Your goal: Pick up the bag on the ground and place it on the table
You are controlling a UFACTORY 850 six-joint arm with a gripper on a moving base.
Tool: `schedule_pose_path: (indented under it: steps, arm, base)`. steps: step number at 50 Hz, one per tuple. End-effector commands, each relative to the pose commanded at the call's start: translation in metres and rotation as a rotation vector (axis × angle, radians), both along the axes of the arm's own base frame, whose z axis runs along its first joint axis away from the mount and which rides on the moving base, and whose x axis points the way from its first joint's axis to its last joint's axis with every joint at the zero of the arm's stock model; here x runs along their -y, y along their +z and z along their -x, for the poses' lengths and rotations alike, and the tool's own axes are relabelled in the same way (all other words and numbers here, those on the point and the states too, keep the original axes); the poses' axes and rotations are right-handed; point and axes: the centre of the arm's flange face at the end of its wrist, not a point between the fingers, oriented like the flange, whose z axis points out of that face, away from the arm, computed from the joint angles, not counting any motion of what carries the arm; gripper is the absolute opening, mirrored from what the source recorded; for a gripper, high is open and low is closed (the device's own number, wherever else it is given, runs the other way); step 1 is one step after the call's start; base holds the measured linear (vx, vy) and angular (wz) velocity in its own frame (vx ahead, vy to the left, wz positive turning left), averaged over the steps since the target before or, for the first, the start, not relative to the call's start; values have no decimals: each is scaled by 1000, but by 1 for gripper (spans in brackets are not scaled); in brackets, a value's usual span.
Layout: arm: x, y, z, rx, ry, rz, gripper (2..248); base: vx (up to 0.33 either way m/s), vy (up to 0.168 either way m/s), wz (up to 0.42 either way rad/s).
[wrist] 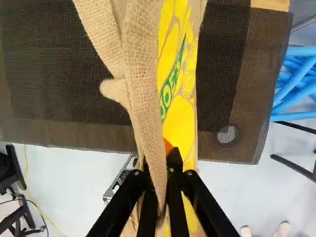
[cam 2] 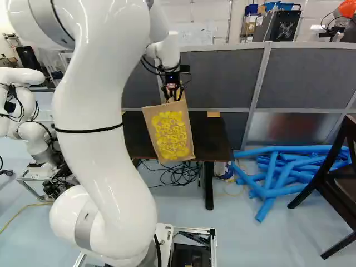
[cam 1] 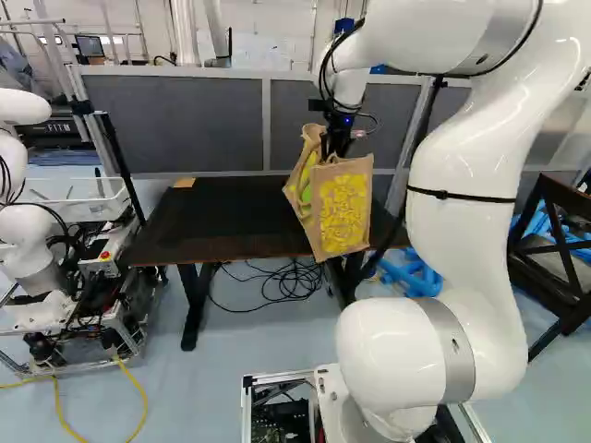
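Observation:
My gripper point(cam 1: 338, 138), also seen as the black gripper point(cam 2: 173, 89) in the right base view, is up at the top of the bag. The burlap bag point(cam 1: 343, 208) with yellow print hangs tilted below it, in front of and over the near part of the dark table point(cam 1: 226, 217). In the wrist view the gripper point(wrist: 162, 170) is shut on the bag's burlap strap point(wrist: 148, 89), which runs between its fingers. Under the bag point(wrist: 178, 123) the table's mesh top shows. Whether the bag touches the table I cannot tell.
Grey partition panels point(cam 1: 171, 120) stand behind the table. Blue tubes point(cam 2: 278, 172) lie on the floor to its right, near a dark wooden chair point(cam 2: 339, 183). Another robot point(cam 1: 28, 231) stands at the left. Black cables point(cam 1: 291, 281) lie beneath the table.

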Motion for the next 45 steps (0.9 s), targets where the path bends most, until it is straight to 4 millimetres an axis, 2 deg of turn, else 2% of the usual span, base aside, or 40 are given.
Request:
schedule_pose_path:
  steps: [14, 34, 35, 39, 40, 44, 45]
  arm:
    - [0, -21, -29, -14, 4, -1, 23]
    - [1, -27, -33, -20, 4, -2, 23]
    - [1, -27, -33, -20, 4, -2, 34]
    - [1, -27, -33, -20, 4, -2, 34]
    - [1, -27, -33, -20, 4, -2, 67]
    - [1, -27, -33, -20, 4, -2, 67]
    - [1, -27, -33, -20, 4, -2, 100]
  base:
    - [0, 0, 0]
    - [0, 0, 0]
    - [0, 0, 0]
    - [0, 0, 0]
    - [0, 0, 0]
    - [0, 0, 0]
    - [0, 0, 0]
